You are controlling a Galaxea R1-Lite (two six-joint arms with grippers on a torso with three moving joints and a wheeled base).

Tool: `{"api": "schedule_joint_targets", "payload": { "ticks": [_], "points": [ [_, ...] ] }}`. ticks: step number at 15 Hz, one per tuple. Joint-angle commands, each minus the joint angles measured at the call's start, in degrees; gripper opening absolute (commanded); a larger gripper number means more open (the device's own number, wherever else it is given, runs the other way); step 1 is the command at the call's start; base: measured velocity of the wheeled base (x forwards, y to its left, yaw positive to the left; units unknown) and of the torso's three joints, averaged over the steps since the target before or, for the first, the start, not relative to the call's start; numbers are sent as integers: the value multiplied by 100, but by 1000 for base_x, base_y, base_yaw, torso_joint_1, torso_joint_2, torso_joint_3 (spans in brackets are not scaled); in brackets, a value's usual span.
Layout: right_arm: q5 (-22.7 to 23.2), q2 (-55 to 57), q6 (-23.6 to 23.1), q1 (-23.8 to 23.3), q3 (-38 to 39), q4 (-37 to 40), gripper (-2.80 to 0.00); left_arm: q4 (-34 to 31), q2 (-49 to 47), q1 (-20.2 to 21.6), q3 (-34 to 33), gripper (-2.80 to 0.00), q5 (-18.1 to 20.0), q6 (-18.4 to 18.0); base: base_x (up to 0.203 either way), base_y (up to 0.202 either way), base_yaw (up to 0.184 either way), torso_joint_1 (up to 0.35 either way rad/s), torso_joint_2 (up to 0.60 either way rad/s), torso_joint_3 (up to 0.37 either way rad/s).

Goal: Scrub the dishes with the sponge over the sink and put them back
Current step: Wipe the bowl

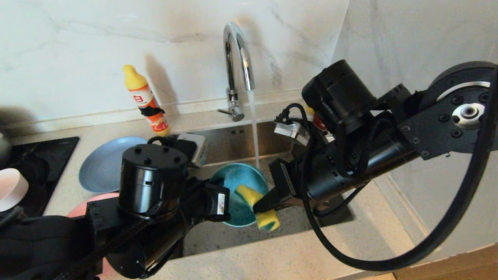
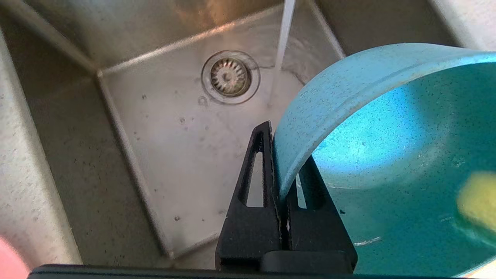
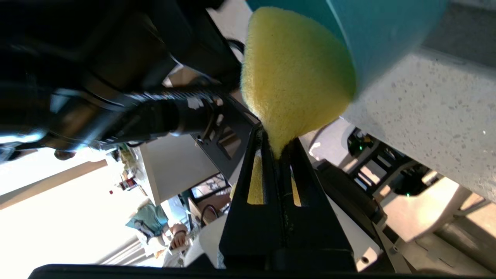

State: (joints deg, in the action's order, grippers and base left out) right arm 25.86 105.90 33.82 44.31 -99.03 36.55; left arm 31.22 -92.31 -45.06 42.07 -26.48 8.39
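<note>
My left gripper is shut on the rim of the teal bowl, holding it tilted on its side over the steel sink. My right gripper is shut on the waist of the yellow sponge; one end of the sponge is pressed inside the bowl. A grey-blue plate lies on the counter to the left. The edge of a pink plate shows behind my left arm. A pale bowl sits at the far left.
Water runs from the chrome gooseneck tap into the basin just behind the bowl, near the round drain. A yellow-capped soap bottle stands at the back wall. A black cooktop lies left, and a marble wall closes the right side.
</note>
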Motion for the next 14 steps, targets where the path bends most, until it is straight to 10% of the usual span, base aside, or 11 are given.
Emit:
{"api": "schedule_joint_targets", "payload": {
  "ticks": [1, 14],
  "points": [
    [16, 47, 37, 7, -160, 19, -280, 185, -7, -48, -91, -280, -22, -4, 0, 0, 0, 0, 0, 0],
    [-37, 308, 28, -19, -442, -280, -280, 354, 81, -328, -422, -280, -7, -12, 0, 0, 0, 0, 0, 0]
  ]
}}
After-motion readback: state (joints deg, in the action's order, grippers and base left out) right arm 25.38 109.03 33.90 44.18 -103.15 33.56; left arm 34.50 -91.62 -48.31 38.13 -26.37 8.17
